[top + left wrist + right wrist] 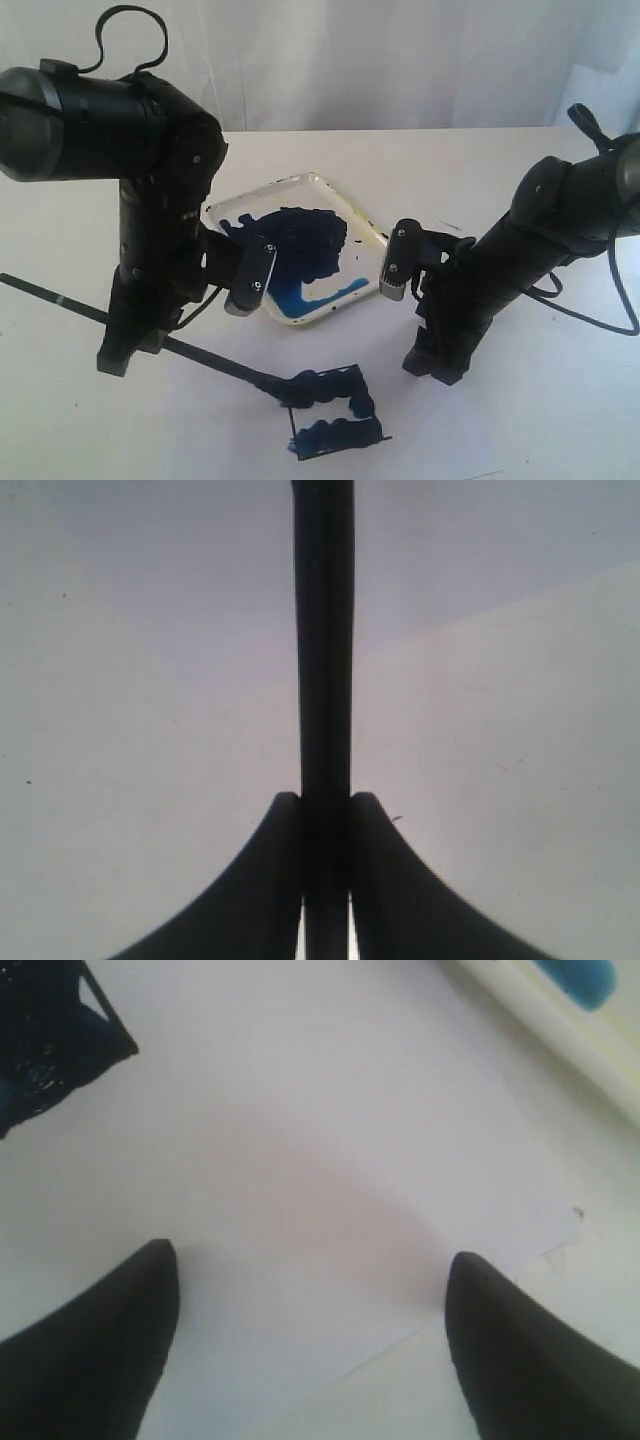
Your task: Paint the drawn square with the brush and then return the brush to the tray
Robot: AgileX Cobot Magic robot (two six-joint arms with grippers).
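The brush (220, 364) lies slanted low over the white sheet, its black handle running in from the left edge. Its dark tip rests at the upper left corner of the drawn square (332, 434). That square has dark blue smears along its top and bottom, with white left in between. My left gripper (130, 345) is shut on the brush handle (324, 630), which fills the gap between the fingers. The tray (362, 232), with its big dark blue blotch, sits behind the square. My right gripper (435, 360) hangs open to the right of the square, holding nothing.
In the right wrist view the open gripper (310, 1260) is over white paper. One smeared corner of the square (45, 1050) and the tray rim (545, 1015) show at the far side. A black cable (590, 315) loops beside the right arm.
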